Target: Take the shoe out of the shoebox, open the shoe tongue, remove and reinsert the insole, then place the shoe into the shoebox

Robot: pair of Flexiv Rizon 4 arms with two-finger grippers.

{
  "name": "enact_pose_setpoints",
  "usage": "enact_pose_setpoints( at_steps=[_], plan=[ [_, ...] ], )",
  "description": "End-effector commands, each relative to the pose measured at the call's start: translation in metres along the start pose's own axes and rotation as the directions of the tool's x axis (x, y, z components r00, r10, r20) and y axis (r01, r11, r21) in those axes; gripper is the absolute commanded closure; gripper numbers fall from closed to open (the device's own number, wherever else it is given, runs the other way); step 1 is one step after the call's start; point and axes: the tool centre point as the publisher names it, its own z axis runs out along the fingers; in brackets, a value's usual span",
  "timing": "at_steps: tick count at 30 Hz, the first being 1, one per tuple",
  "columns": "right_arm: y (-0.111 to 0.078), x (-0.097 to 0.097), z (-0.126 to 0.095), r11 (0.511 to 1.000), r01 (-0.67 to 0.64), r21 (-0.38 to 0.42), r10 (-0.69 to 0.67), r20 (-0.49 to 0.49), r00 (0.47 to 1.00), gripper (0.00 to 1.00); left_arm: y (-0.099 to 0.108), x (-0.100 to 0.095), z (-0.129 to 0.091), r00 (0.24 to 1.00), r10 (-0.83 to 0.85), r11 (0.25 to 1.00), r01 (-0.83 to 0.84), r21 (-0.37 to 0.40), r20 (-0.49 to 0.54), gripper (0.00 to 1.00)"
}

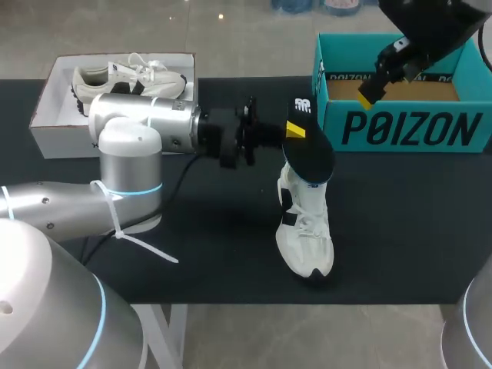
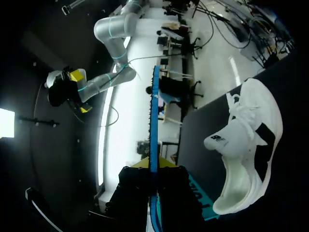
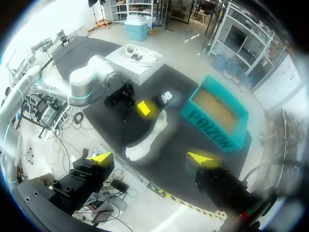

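Left gripper [image 1: 293,131] [image 2: 153,189]: my jaws are closed narrow on the insole [image 1: 311,155] [image 2: 155,116], one finger on each face. In the left wrist view the insole runs edge-on between the fingers and extends well ahead of them. It is held above the table [image 1: 192,246], apart from the shoe.

Shoe [image 1: 306,231] [image 2: 251,145] [image 3: 147,142]: white, out of the box and resting on the black table, under the insole and near the front of the teal shoebox [image 1: 407,127] [image 3: 215,113].

Right gripper [image 1: 377,81] [image 3: 152,159]: my jaws are spread wide, with nothing between the yellow tips. It hangs high up in front of the shoebox.

A white box [image 1: 46,115] holding another white sneaker [image 1: 127,77] sits at the table's far left.
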Motion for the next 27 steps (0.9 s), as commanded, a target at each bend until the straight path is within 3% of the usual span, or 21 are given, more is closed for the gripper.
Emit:
enact_pose_setpoints(
  at_steps=[1, 7, 9, 11, 12, 14, 15, 16, 27],
  plan=[
    [0.002, 0.000, 0.001, 1.000, -0.001, 0.005, 0.001, -0.001, 1.000, 0.00, -0.006, 0.001, 0.006, 0.775, -0.628, 0.778, 0.625, 0.064, 0.076, 1.00],
    [0.002, 0.000, 0.001, 1.000, -0.001, 0.005, 0.001, -0.001, 1.000, 0.00, -0.019, -0.005, 0.012, 0.531, -0.845, 0.535, 0.834, 0.135, 0.066, 1.00],
    [0.002, 0.000, 0.001, 1.000, -0.001, 0.005, 0.001, -0.001, 1.000, 0.00, -0.022, -0.007, 0.012, 0.490, -0.870, 0.492, 0.860, 0.135, 0.053, 1.00],
    [0.002, 0.000, 0.001, 1.000, -0.001, 0.005, 0.001, -0.001, 1.000, 0.00, -0.026, -0.010, 0.011, 0.380, -0.924, 0.384, 0.913, 0.139, 0.052, 1.00],
    [0.002, 0.000, 0.001, 1.000, -0.001, 0.005, 0.001, -0.001, 1.000, 0.00, -0.027, -0.011, 0.010, 0.364, -0.930, 0.367, 0.920, 0.135, 0.045, 1.00],
    [0.002, 0.000, 0.001, 1.000, -0.001, 0.005, 0.001, -0.001, 1.000, 0.00, -0.029, -0.013, 0.008, 0.315, -0.948, 0.317, 0.944, 0.091, 0.038, 1.00],
    [0.002, 0.000, 0.001, 1.000, -0.001, 0.005, 0.001, -0.001, 1.000, 0.00, -0.030, -0.013, 0.007, 0.325, -0.945, 0.328, 0.941, 0.082, 0.048, 1.00],
    [0.002, 0.000, 0.001, 1.000, -0.001, 0.005, 0.001, -0.001, 1.000, 0.00, -0.029, -0.016, 0.005, 0.457, -0.886, 0.463, 0.881, 0.092, 0.082, 1.00],
    [0.002, 0.000, 0.001, 1.000, -0.001, 0.005, 0.001, -0.001, 1.000, 0.00, -0.029, -0.016, 0.005, 0.457, -0.886, 0.463, 0.881, 0.092, 0.082, 1.00]
  ],
)
